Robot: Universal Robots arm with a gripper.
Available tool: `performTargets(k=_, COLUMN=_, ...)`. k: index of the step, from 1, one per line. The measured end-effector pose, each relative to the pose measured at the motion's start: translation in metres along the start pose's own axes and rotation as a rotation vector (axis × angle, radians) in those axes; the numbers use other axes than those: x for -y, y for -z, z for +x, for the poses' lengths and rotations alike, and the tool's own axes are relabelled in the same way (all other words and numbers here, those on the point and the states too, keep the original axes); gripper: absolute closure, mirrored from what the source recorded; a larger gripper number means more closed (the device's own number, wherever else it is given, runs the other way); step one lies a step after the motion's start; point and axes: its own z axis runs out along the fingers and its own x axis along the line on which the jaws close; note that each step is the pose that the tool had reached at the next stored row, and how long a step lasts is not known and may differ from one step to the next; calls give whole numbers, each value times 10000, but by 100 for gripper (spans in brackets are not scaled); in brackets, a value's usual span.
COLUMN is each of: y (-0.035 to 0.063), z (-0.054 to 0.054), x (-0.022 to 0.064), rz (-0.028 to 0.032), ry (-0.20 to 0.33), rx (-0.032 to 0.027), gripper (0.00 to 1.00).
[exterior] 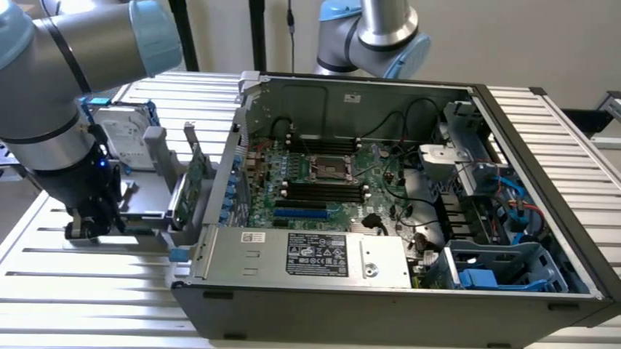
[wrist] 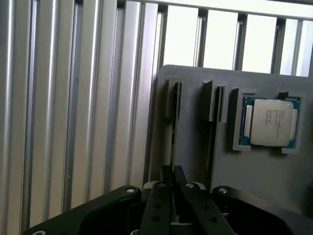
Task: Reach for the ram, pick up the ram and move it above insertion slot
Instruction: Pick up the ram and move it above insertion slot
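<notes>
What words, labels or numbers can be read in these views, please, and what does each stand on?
No text is legible.
Black label on the power supply: print too small.
White sticker on the same unit: too small.
Hard drive label: blurred.
Processor lid: markings too blurred.

The black metal gripper [wrist: 172, 171] had its two fingers [wrist: 157, 208] drawn together, empty, close to the ram [wrist: 172, 142] — a thin dark strip seen edge-on, standing in a narrow slot of a flat grey plastic holder [wrist: 264, 171]. Just beside it ran a second narrow slot [wrist: 213, 132] between small grey uprights. Further along the same holder, a square processor chip with a silver metal lid [wrist: 270, 121] lay flat in a blue-edged recess — apart from the fingers. The holder rested on a table of ribbed aluminium slats [wrist: 73, 122].
</notes>
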Motion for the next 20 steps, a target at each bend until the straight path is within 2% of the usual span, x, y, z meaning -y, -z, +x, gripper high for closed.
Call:
performTargets(k=3, y=75, z=-3, x=-1, rz=-14, ry=0, rx=55, gripper=86)
performTargets(k=7, y=196, z=-7, x=-2, rz=-37, ry=2, rx=98, gripper=86)
performTargets(k=14, y=491, z=-15, x=20, rz=-60, ry=2, rx=128, gripper=86)
performTargets(k=20, y=770, z=-17, x=108, rz=-85, ry=2, rx=144, gripper=86)
